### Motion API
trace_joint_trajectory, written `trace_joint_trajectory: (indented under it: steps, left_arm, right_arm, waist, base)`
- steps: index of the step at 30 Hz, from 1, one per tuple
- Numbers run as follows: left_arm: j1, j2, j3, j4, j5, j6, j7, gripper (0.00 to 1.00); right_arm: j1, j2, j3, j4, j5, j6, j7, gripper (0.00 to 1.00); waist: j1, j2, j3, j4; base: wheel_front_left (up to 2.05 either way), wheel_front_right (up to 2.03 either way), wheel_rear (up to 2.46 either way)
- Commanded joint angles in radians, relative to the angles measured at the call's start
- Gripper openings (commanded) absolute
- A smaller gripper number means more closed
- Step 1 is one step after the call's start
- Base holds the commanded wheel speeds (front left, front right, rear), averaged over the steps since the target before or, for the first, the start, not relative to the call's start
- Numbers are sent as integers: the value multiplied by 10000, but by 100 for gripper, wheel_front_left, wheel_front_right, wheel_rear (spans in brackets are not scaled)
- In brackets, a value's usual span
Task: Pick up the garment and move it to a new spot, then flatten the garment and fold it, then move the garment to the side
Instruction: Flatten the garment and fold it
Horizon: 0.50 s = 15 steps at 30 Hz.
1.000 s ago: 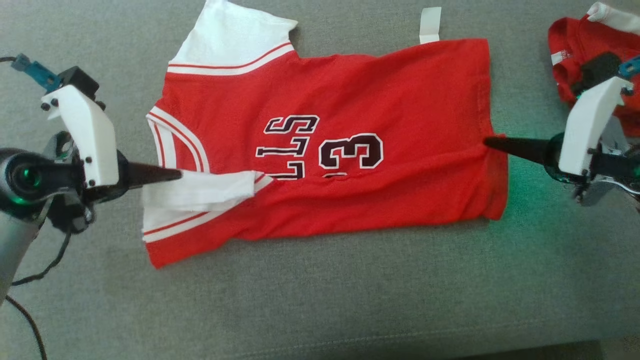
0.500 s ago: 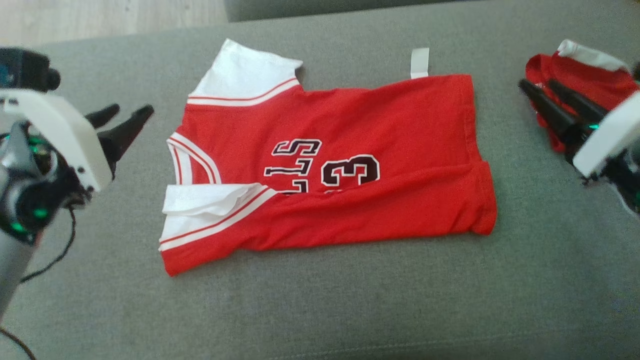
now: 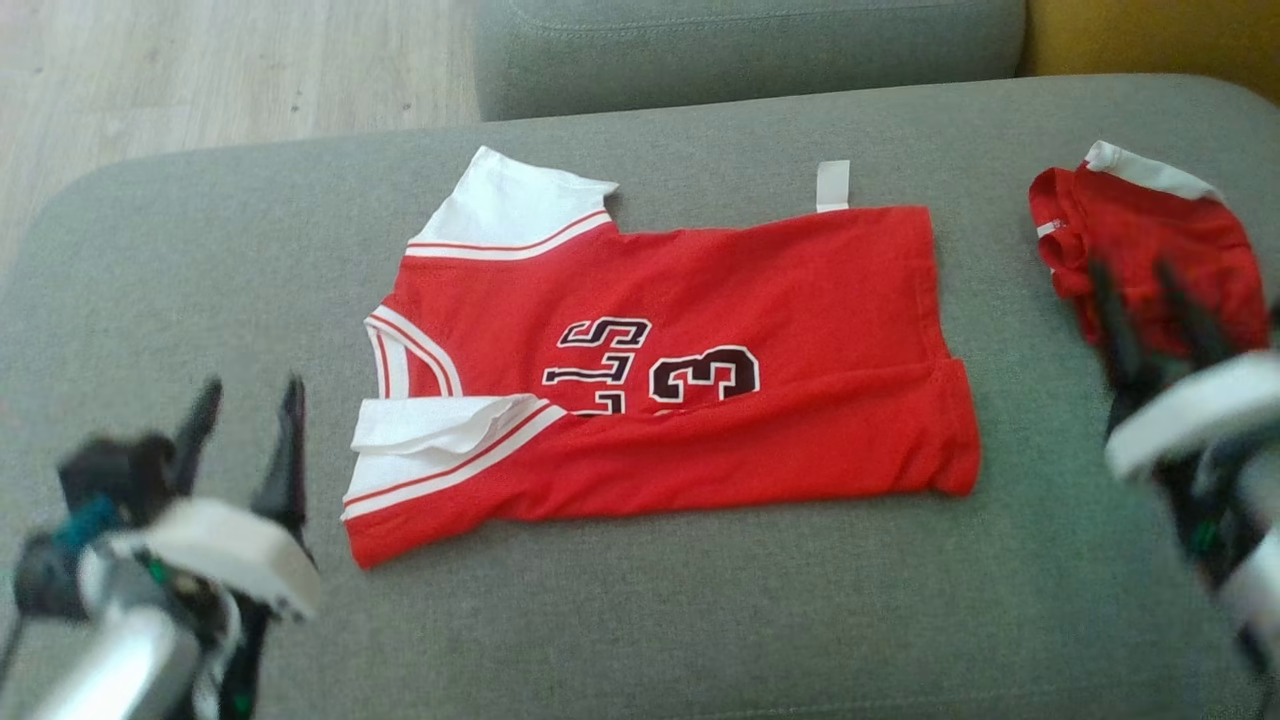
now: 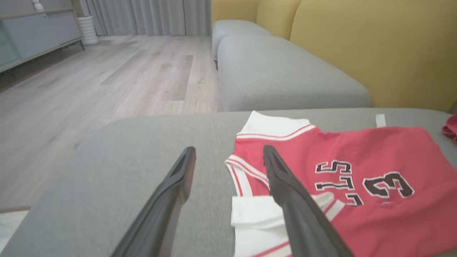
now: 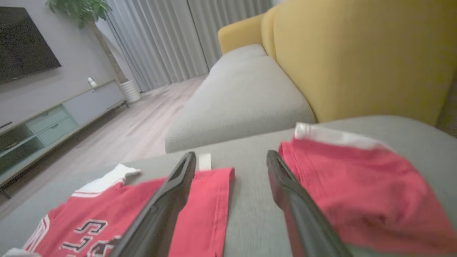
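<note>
The garment (image 3: 720,290) is a red jersey with white sleeves and a dark "3". It lies flat on the grey sofa cushion (image 3: 640,620), its near long edge folded up over the body and one white sleeve (image 3: 440,425) folded inward. My left gripper (image 3: 250,390) is open at the lower left, blurred, clear of the collar end. In the left wrist view its fingers (image 4: 228,150) stand apart above the cushion beside the jersey (image 4: 357,153). My right gripper (image 3: 1132,275) is open at the right, off the hem. In the right wrist view it (image 5: 231,155) holds nothing, with the jersey (image 5: 210,200) to its left.
A second crumpled red garment (image 3: 1150,230) lies on the cushion's right end, behind the right fingers (image 5: 357,185). Another grey cushion (image 3: 750,50) and the yellow backrest (image 4: 375,53) lie beyond. Wooden floor (image 3: 200,70) is past the cushion's left edge.
Both grippers opened fully and drew back towards me. The jersey stays folded where it was. The camera has tilted up, so the whole picture shifted down.
</note>
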State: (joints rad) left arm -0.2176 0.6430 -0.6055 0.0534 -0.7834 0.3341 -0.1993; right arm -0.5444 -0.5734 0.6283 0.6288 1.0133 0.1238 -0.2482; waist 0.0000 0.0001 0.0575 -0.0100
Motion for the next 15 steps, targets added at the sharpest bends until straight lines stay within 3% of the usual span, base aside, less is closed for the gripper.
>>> trace_joint_trajectory:
  steps: [1, 6, 11, 15]
  left_arm:
    - [-26, 159, 452, -412, 181, 434, -234, 100]
    - [870, -216, 77, -487, 401, 1187, -217, 100]
    - [942, -360, -655, -108, 461, 1374, 903, 100]
    - [648, -570, -1171, 257, 388, 1284, 1915, 100]
  right_arm:
    - [987, 289, -552, -292, -730, 69, -133, 100]
    - [2392, 1248, -1605, -335, -2266, 69, 233, 100]
    - [2951, 1973, -2366, -684, -3326, 69, 1483, 100]
    - [3127, 2552, -3112, -973, -4211, 69, 2407, 100]
  waist:
    - [0, -1, -24, -27]
    - [0, -1, 1, 24]
    - [0, -1, 95, 98]
    - [0, -1, 219, 144]
  base:
    - [0, 0, 0]
    - [0, 0, 0]
    - [0, 0, 0]
    - [0, 0, 0]
